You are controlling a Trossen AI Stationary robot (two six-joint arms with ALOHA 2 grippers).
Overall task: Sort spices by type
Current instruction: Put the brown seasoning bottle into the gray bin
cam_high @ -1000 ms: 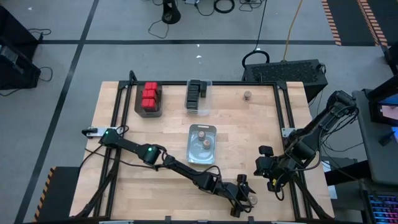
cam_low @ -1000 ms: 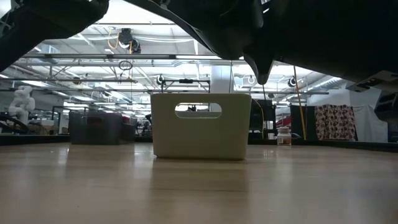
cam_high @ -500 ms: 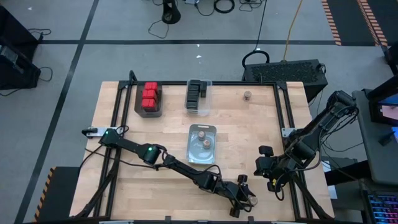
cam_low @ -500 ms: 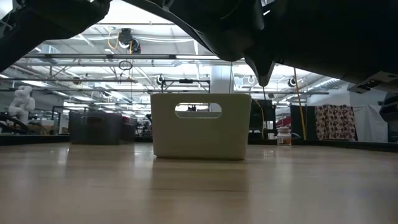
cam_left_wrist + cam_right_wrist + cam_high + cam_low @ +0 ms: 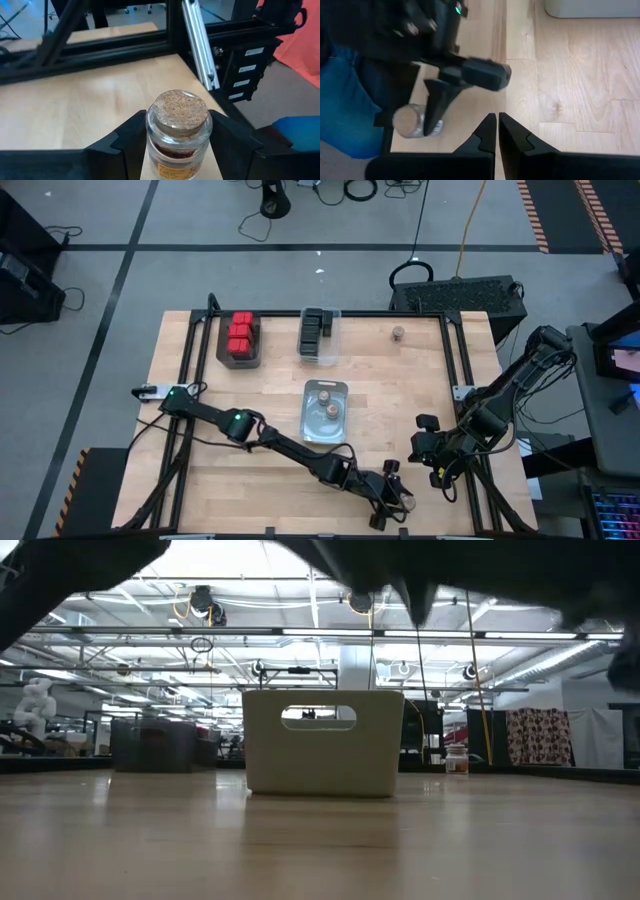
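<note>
My left gripper point(image 5: 398, 498) reaches to the table's near right part and is shut on a small glass jar point(image 5: 178, 131) with a cork top point(image 5: 407, 502). The right wrist view shows the same jar point(image 5: 409, 120). My right gripper point(image 5: 498, 131) waits shut just right of it point(image 5: 420, 448). Red boxy spices point(image 5: 240, 336) sit in a dark bin at the far edge. Black boxy ones point(image 5: 316, 330) sit in a clear bin beside it. Two jars point(image 5: 326, 406) stand in a pale bin point(image 5: 322, 755) at mid-table. A lone jar point(image 5: 398, 333) stands far right. My left gripper pinches the jar's glass body point(image 5: 150, 137) just below the cork, one finger point(image 5: 125, 142) on each side. The fingers come slanting from the table's left. The jar stands upright between them. I cannot tell whether its base is off the table.
Black frame rails point(image 5: 120, 47) and a silver strut point(image 5: 200, 45) edge the table close to the held jar. Blue cloth point(image 5: 345, 95) shows beyond the near edge. Bare wood point(image 5: 420, 380) lies between the pale bin and the right arm.
In the low view the dark bulk of the arm across the top has drawn upward and covers less of the ceiling. In the high view my left gripper and the jar stay over the same spot near the table's near edge.
</note>
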